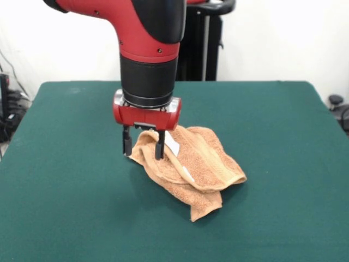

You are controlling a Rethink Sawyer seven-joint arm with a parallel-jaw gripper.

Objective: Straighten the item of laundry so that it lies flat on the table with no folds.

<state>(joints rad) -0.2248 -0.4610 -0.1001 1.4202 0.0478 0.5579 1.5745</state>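
We see the claw (143, 146) spread open, straddling the upper-left corner of the crumpled towel (191, 170), which trails toward the lower right of the frame across the table (65, 207).

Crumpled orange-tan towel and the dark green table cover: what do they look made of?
The crumpled orange-tan towel looks like terry cloth: nubby looped pile, matte, soft folds. The dark green table cover looks like felt or similar cloth: flat, matte, no sheen; the exact fabric is unclear.
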